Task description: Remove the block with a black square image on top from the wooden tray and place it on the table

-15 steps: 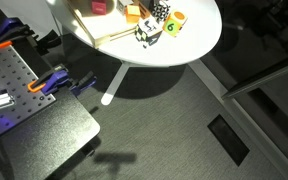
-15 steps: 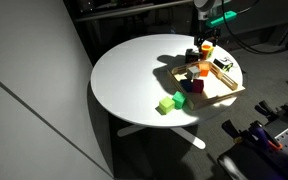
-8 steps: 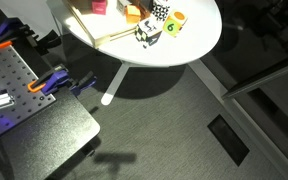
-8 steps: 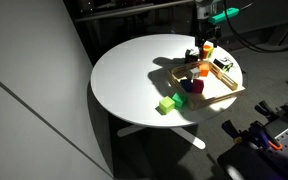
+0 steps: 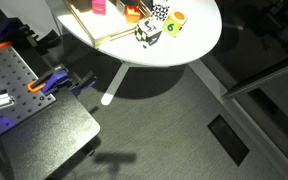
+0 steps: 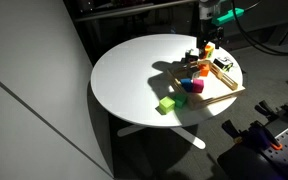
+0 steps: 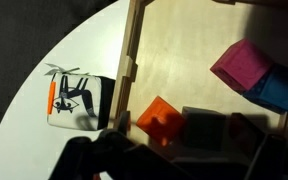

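The gripper (image 7: 179,158) hangs low over the wooden tray (image 7: 132,60). Its fingers are dark and blurred in the wrist view, but they stand wide apart with nothing held between them. Just ahead of them, inside the tray, sits an orange block (image 7: 162,115). Beside it is a shadowed dark shape that seems to be the block (image 5: 161,12), which looks plain grey in an exterior view. Farther ahead, a pink block (image 7: 244,65) and a blue block (image 7: 280,90) lie together. Off to the hand's side, beyond the tray's rim, a pale marked block (image 7: 76,97) rests on the table (image 6: 129,75). A green cube (image 6: 167,104) sits well away.
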Robot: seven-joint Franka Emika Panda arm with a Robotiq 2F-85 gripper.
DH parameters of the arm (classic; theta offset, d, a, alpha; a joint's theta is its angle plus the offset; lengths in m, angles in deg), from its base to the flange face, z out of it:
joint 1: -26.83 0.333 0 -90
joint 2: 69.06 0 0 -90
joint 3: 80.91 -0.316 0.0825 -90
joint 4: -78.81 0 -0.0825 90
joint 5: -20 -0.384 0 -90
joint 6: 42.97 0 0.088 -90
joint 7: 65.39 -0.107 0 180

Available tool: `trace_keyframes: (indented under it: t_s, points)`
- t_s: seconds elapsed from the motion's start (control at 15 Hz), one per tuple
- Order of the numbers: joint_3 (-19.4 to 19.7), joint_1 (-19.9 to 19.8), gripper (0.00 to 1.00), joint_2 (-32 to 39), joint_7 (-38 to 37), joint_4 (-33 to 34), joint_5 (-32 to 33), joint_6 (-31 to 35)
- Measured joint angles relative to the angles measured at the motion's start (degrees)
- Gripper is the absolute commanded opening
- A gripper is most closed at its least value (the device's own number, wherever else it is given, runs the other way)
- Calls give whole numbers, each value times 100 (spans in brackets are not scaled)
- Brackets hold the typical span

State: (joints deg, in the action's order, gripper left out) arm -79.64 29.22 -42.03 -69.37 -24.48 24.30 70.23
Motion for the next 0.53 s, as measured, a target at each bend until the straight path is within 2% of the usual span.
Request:
trace_keyframes:
  t_s: [0.53]
  points:
    - [2,300,100,-635,-687,-942,270,846]
